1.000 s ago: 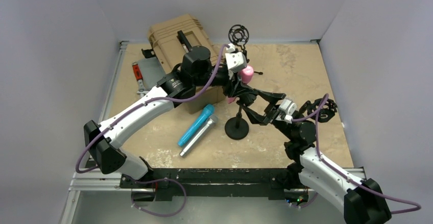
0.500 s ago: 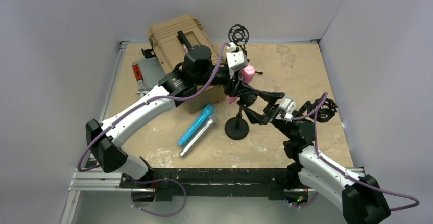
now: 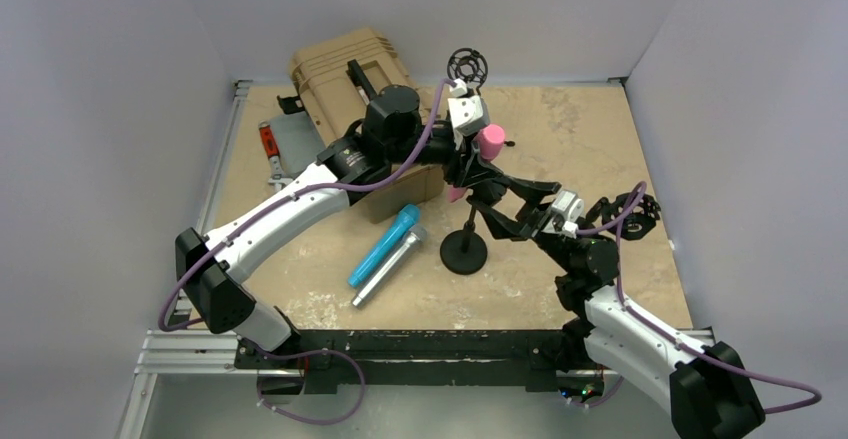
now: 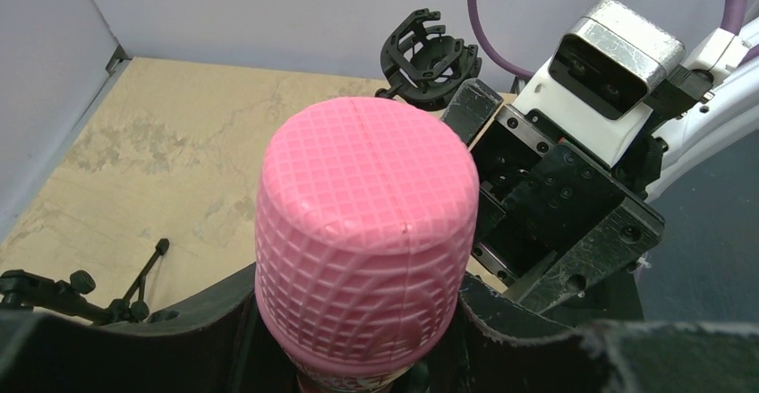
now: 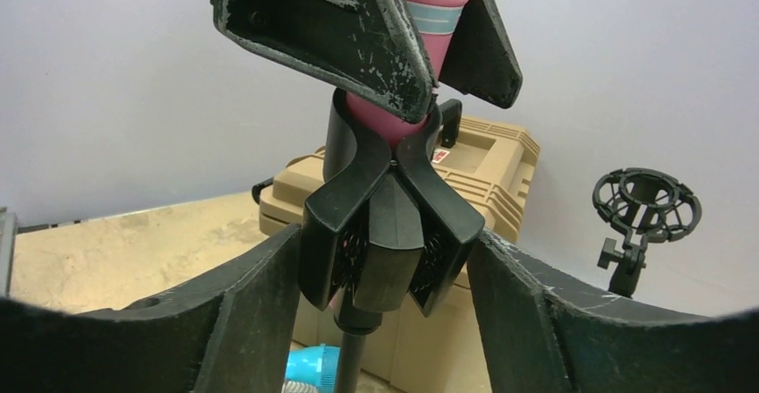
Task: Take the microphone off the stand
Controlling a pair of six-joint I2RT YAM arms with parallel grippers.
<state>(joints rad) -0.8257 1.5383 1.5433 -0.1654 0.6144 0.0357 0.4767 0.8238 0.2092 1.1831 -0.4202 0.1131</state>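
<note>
Since a second earlier, the left arm had shifted a little and carried the head of the pink microphone (image 3: 490,140) up and to the right in the top view. The left gripper (image 3: 470,168) was clamped on the microphone's body below the head, one finger on each side. From the right wrist I saw the microphone's narrow lower end seated in the black clip (image 5: 385,223) of the stand (image 3: 464,252), so it was not free. The right gripper (image 3: 489,204) stood wide with the clip between its fingers. They looked to be right against the clip's wings, but I could not tell whether they pressed on it. A blue microphone (image 3: 384,245) and a silver microphone (image 3: 388,267) lay side by side on the table (image 3: 600,129), left of the stand's base, with a tan case (image 3: 345,69) behind them.
</note>
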